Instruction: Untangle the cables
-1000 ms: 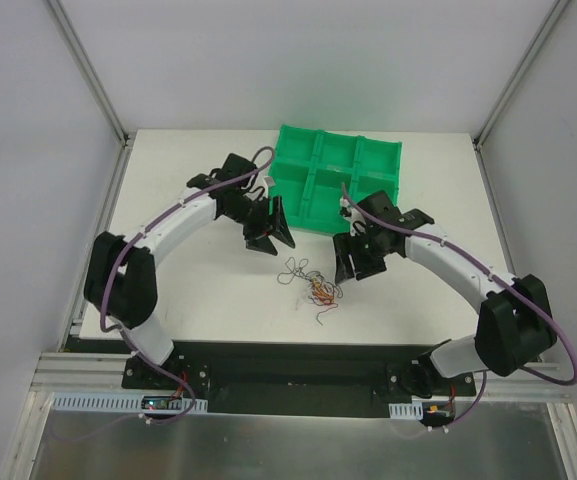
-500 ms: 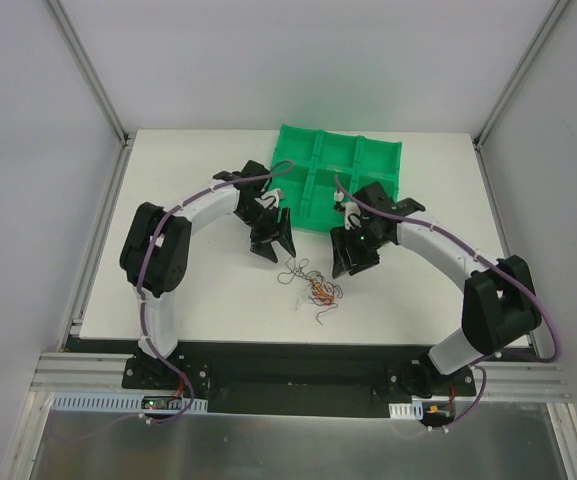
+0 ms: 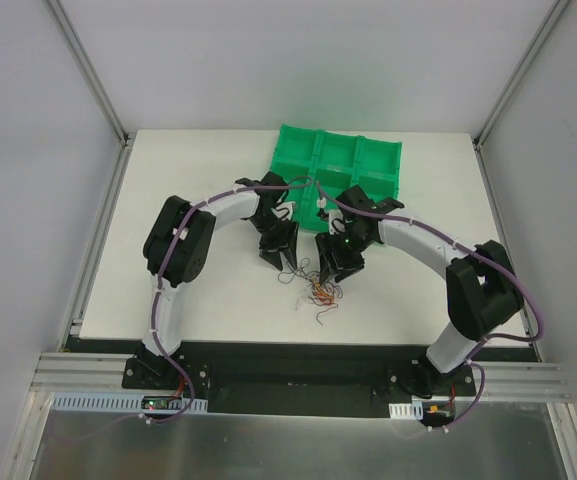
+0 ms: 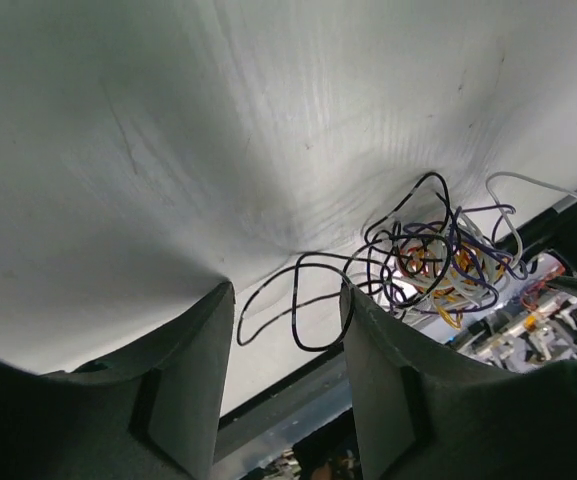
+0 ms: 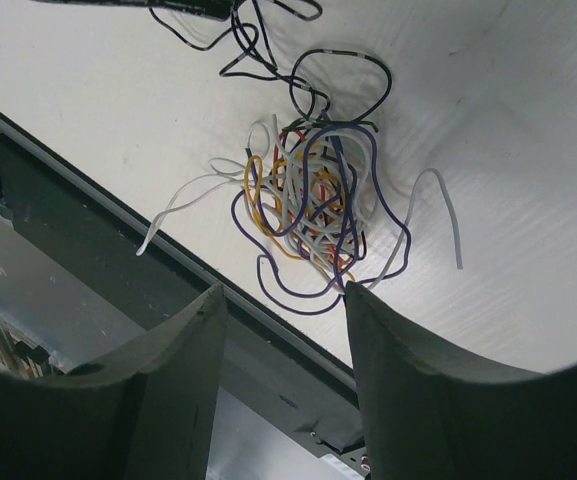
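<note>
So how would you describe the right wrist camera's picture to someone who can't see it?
A small knot of thin, curly cables in white, purple, orange, red and black lies on a white table, close to its edge. The right gripper hangs over the knot in the foreground, with its two dark fingers apart and holding nothing.

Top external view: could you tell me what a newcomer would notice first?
The bright green plastic compartment tray at the far middle of the white table stands out first. Before it lies a small knot of thin curly wires, orange, white and dark, with the left tool and right tool open on either side.
</note>
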Tool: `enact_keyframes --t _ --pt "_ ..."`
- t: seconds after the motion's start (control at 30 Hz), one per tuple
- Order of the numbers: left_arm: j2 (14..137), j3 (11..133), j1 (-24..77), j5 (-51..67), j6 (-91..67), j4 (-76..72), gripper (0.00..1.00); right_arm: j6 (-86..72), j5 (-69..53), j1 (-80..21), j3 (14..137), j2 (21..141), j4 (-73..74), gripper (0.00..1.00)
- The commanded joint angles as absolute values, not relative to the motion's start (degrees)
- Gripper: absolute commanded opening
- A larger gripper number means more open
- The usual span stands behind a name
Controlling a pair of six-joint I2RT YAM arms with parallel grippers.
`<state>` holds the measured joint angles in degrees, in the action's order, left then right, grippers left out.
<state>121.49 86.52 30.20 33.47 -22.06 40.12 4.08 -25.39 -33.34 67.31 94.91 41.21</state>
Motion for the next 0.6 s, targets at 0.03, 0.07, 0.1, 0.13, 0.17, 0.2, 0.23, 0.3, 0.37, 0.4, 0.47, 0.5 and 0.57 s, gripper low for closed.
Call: enact_keyframes --t 0.03,0.07,0.1,0.13,0.17,0.2,0.23,0.3,0.37,0.4,0.47,0.5,0.57 --pt "121.29 90.26 31.64 29.45 -17.76 41.40 0.37 3.60 -26.81 -33.75 69.78 95.80 41.75 0.53" --pt "120.94 90.18 31.64 29.10 -17.75 41.31 0.33 3.52 -26.89 -33.84 69.87 96.15 41.75 0.53" --pt "120.68 90.00 31.64 28.74 -17.75 41.31 0.27 3.60 -26.98 -33.92 69.96 96.50 41.84 0.53" --pt "120.33 89.83 31.73 28.48 -17.93 41.22 0.20 3.52 -27.07 -33.93 70.22 96.85 41.75 0.53" --pt "119.71 89.48 31.73 28.56 -17.76 40.96 0.11 3.52 -27.16 -34.01 70.49 97.38 41.75 0.53" --pt "119.10 89.30 31.82 28.65 -17.58 40.87 0.03 3.43 -27.25 -34.19 70.92 97.90 41.75 0.53" --pt "118.22 89.04 31.90 28.57 -17.32 40.87 0.00 3.51 -27.25 -34.54 71.36 98.61 41.92 0.53" --pt "115.59 88.16 31.99 28.21 -17.23 40.87 0.00 3.60 -25.85 -35.59 72.51 100.19 42.54 0.52" --pt "112.34 87.02 31.99 27.86 -17.66 40.96 0.00 3.43 -22.69 -36.30 73.56 101.68 43.41 0.50" --pt "110.58 86.40 31.99 27.43 -17.93 40.87 0.00 3.17 -20.85 -36.65 74.00 102.39 43.77 0.48" --pt "106.02 85.08 31.99 26.02 -18.54 40.96 0.00 2.38 -17.15 -36.74 74.18 103.35 44.30 0.41" --pt "103.91 84.56 31.99 24.80 -18.89 41.04 0.00 2.11 -15.57 -36.56 74.35 103.71 44.47 0.40" --pt "97.67 83.85 31.99 21.11 -19.60 41.48 0.00 1.67 -13.37 -36.65 74.36 104.06 44.91 0.36"
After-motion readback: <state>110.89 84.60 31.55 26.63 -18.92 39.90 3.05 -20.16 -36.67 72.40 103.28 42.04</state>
